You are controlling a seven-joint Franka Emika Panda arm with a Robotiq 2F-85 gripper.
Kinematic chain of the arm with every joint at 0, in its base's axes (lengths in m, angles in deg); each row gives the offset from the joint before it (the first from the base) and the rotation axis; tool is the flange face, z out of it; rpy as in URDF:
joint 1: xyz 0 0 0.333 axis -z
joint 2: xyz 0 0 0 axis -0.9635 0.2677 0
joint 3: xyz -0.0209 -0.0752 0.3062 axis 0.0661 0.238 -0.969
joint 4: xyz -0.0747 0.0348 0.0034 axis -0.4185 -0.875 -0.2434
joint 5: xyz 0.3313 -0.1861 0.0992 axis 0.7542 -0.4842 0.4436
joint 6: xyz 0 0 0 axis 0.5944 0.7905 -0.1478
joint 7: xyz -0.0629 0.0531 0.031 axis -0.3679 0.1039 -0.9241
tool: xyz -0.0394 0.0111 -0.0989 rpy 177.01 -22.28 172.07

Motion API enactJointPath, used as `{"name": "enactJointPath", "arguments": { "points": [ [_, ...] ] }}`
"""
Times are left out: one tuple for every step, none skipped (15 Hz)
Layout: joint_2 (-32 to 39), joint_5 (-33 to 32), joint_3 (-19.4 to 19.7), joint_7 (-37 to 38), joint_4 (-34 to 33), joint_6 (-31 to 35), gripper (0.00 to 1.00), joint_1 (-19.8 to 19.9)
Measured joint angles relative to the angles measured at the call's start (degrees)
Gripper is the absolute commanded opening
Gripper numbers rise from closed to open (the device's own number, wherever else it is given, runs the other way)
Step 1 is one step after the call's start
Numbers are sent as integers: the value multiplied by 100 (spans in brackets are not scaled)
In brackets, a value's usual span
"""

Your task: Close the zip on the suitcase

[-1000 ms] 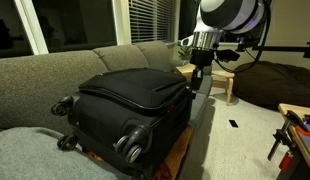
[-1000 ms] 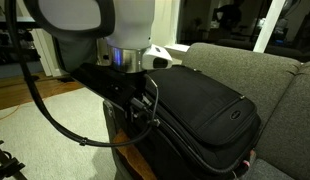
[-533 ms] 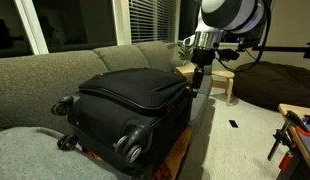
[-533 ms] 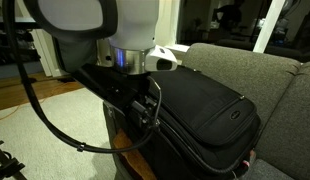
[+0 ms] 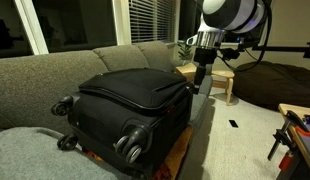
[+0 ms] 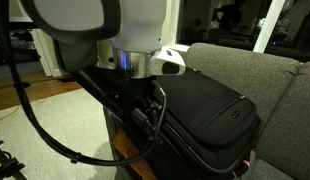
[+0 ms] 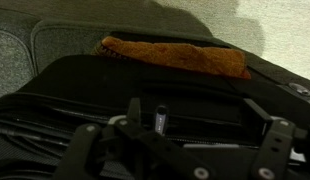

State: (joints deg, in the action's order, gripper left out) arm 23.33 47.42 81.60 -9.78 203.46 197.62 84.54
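Pincer (image 5: 199,88) first: hangs from the white-and-black arm at the far end of the suitcase (image 5: 130,100), just at its upper edge, pointing down. Shows in the wrist view (image 7: 180,150) with both fingers (image 7: 87,148) spread wide and nothing caught between them, so open. Sits a touch further along that edge than half a second ago, and further again than a full second ago. In an exterior view, carries the arm's white housing (image 6: 170,62) sideways toward the sofa with it. Suitcase itself unchanged across the three moments: flat on its side, lid up, wheels (image 5: 130,145) turned toward the camera, pressed against the grey sofa (image 5: 55,70). As for the zip (image 5: 115,100), runs as a thin dark line round the lid's edge, black on black. Cannot tell whether parted or joined at any stretch, but the pull sits between the open fingers. Beyond the suitcase's rim in the wrist view, an orange-brown strip (image 7: 175,55), lying along the edge, with grey upholstery behind it.
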Motion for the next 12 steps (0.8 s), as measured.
{"name": "enactJointPath", "arguments": {
  "points": [
    [0,2,0,31,1,0,100,5],
    [0,5,0,55,1,0,100,9],
    [0,23,0,63,1,-1,100,14],
    [0,56,-1,63,2,-1,100,18],
    [0,107,-5,63,2,-1,100,23],
    [0,172,-11,63,2,-1,100,30],
    [0,244,-19,63,2,-1,100,39],
    [0,324,-25,60,2,0,100,44],
    [1,404,-29,58,2,-1,100,46],
    [1,491,-32,55,2,-1,100,47],
    [2,574,-34,53,2,-1,100,48],
    [4,642,-35,52,2,-1,100,49]
  ]
}}
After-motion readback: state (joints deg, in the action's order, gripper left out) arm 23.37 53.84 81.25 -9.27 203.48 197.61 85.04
